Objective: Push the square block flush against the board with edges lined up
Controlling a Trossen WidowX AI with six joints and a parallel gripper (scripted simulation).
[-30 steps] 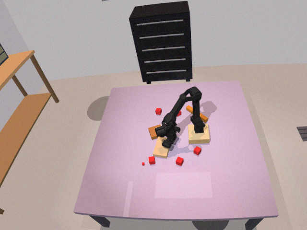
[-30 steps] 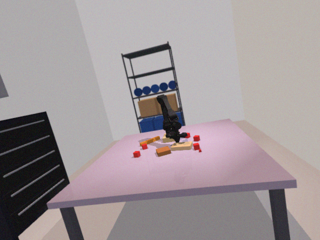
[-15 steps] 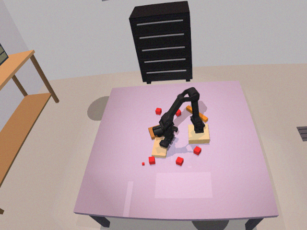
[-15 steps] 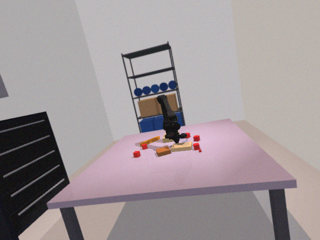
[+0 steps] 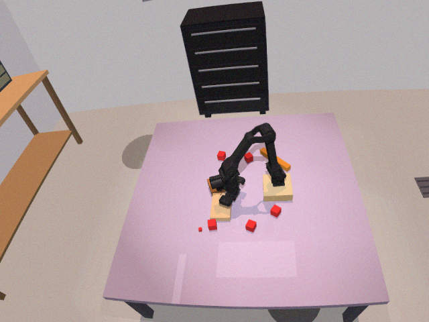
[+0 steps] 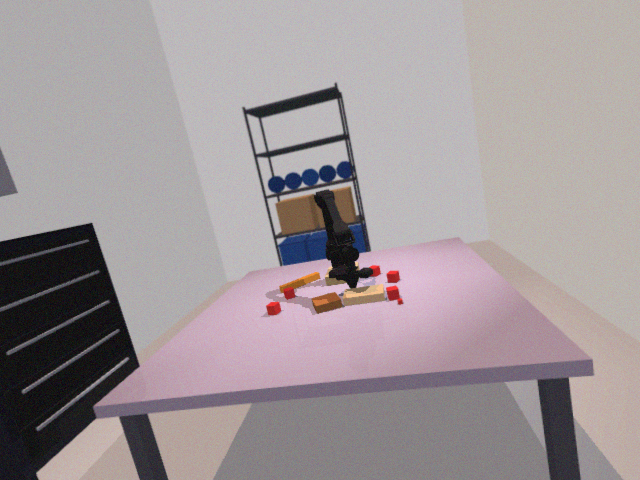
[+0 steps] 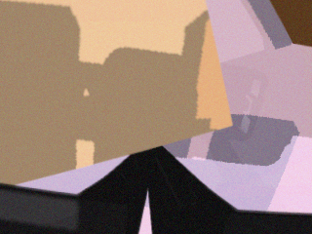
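The brown square block (image 5: 211,187) (image 6: 326,303) (image 7: 299,19) lies flat, partly behind the arm in the top view. The pale wooden board (image 5: 220,212) (image 6: 364,295) (image 7: 141,24) lies flat with one end facing the block. In the wrist view a wedge of table shows between them, narrowing away from the gripper, so their facing sides are not flush. Whether their far corners touch is hidden. My gripper (image 6: 353,284) (image 7: 150,153) is shut and empty, low at the board's long side, with its tips at or very near that edge. Its tips are hidden in the top view.
The arm stands on a pale base block (image 5: 277,196). A red cube (image 5: 212,224) (image 6: 392,292) sits close to the board's front end, with a tiny red cube (image 5: 200,229) (image 6: 400,301) beside it. Several more red cubes and an orange bar (image 5: 282,163) (image 6: 299,282) lie around.
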